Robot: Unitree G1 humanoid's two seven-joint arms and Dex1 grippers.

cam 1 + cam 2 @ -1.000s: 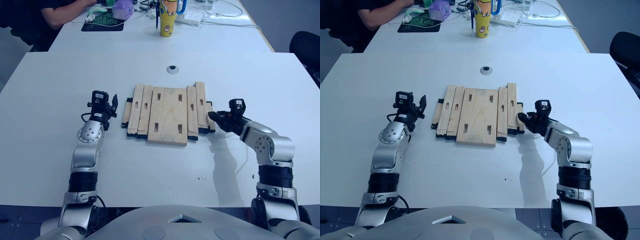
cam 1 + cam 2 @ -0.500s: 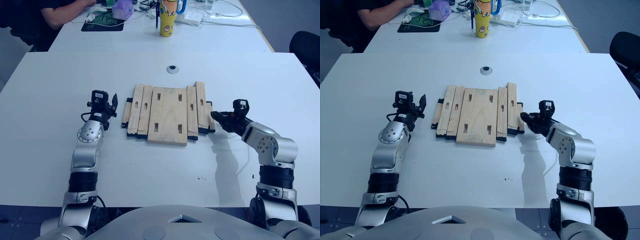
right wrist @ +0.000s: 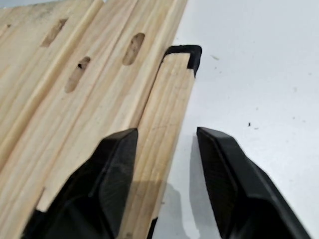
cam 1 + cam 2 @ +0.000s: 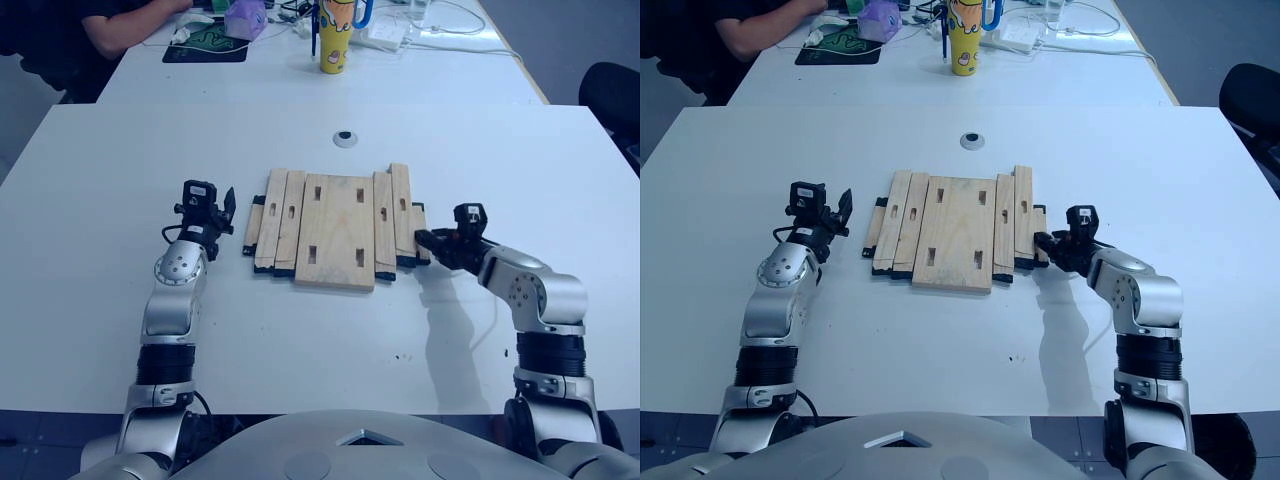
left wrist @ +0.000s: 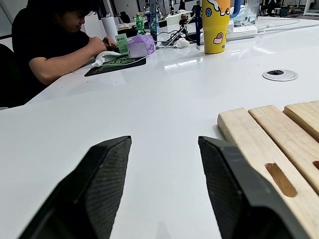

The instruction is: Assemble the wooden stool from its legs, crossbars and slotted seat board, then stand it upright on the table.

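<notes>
Closing in: right jaws, spread, now straddle outermost bar (image 3: 167, 104) (no grip yet) | left jaws spread, unmoved | assembly unstarted

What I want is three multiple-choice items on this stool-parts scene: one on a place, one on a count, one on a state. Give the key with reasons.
1. Where is the right gripper?
A) at the outermost stick, right of the seat board
B) beside the yellow cup
C) at the parts' left edge

2. How many slots show in the seat board?
A) two
B) four
C) six

3. What state is the left gripper in?
A) shut on a leg
B) shut on a crossbar
C) open, empty

Key: 1 A, it straddles that stick in the right wrist view; 2 B, two slots near each end; 3 C, bare table shows in its wide gap.
</notes>
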